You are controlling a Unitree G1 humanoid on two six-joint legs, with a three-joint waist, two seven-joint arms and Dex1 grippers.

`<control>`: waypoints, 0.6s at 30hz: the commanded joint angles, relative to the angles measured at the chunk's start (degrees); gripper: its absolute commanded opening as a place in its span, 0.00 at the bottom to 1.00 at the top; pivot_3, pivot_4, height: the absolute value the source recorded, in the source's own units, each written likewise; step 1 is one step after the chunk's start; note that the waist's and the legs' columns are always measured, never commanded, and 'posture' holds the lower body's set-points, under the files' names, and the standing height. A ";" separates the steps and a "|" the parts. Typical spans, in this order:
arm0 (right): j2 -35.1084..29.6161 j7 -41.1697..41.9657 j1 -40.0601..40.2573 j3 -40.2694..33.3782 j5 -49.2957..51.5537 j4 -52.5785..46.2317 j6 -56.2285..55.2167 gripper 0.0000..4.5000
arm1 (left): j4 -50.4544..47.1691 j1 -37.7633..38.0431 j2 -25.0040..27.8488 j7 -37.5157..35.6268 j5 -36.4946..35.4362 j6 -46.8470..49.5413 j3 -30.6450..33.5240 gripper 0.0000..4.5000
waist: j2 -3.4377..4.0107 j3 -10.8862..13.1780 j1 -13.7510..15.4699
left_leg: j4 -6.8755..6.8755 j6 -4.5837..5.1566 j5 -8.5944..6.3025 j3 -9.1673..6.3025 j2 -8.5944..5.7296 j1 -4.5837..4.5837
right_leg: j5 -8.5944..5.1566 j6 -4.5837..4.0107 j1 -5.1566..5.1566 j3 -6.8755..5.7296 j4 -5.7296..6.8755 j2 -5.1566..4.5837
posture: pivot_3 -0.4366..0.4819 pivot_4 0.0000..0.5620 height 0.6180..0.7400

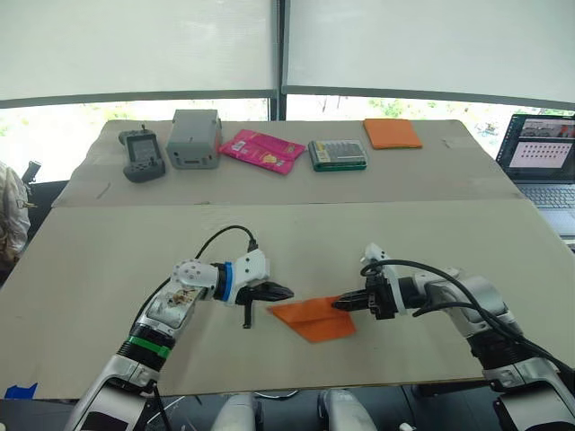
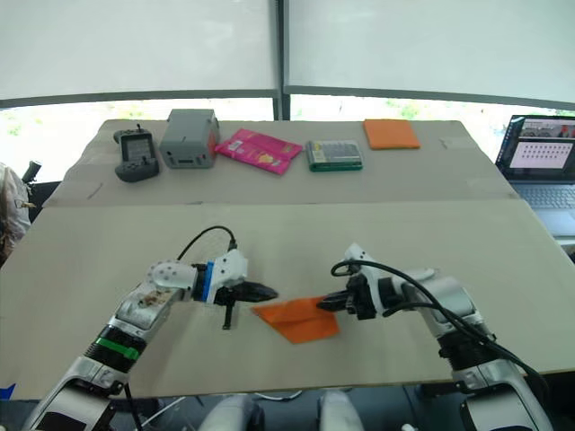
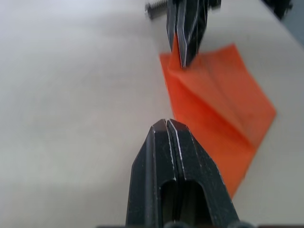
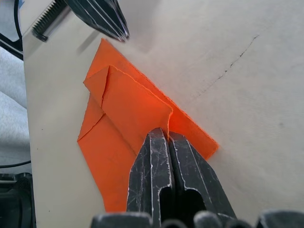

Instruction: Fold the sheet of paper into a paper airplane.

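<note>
Your sheet of paper [image 1: 313, 318], partly folded, lies flat near the bench's [image 1: 108, 260] near edge, about midway along it. Your right gripper [image 1: 341, 303] has its fingers closed, pinching a raised flap. Your left gripper [image 1: 280, 292] sits closed and empty just beside the paper's corner.

Both eye views look forward and down from the head over the table [image 1: 108, 269], toward windows at 12 o'clock. Each wrist view sits low and close, looking along its closed fingers toward the other gripper. All four share the sheet of paper [image 1: 313, 319].
</note>
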 commanded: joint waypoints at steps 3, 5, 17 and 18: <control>0.13 -1.82 1.11 1.89 -1.41 1.58 1.63 0.01 | -4.24 0.07 -1.19 -1.65 -2.48 0.99 -0.63 0.00 | 0.00 0.00 -0.19 | -0.01 0.00 0.00 0.00 -0.01 0.01 | 0.00 0.00 0.00 0.01 0.00 0.01 | 0.48 0.27 1.00; 0.15 -1.92 1.17 1.80 -1.33 1.52 1.66 0.01 | -4.26 0.39 -1.31 -2.10 -1.57 0.57 -1.92 0.00 | 0.00 0.00 -0.23 | -0.02 0.00 0.00 0.00 -0.02 0.01 | 0.00 0.00 0.01 0.01 0.00 0.01 | 0.48 0.27 1.00; -0.53 -2.07 3.36 0.02 -1.40 -1.09 -1.76 0.01 | 2.64 0.52 -2.50 0.97 7.21 -3.51 -7.69 0.00 | -0.01 0.00 -0.09 | -0.01 0.00 0.00 0.00 -0.03 -0.02 | 0.00 0.00 0.00 0.00 -0.03 0.00 | 0.48 0.27 1.00; -0.63 -1.94 3.64 -0.18 -1.59 -1.32 -2.98 0.01 | 3.02 0.53 -2.68 1.24 7.45 -3.27 -7.73 0.00 | -0.01 -0.01 -0.05 | -0.01 0.00 0.00 -0.01 -0.03 -0.01 | 0.00 0.00 0.01 0.00 -0.04 0.00 | 0.48 0.27 1.00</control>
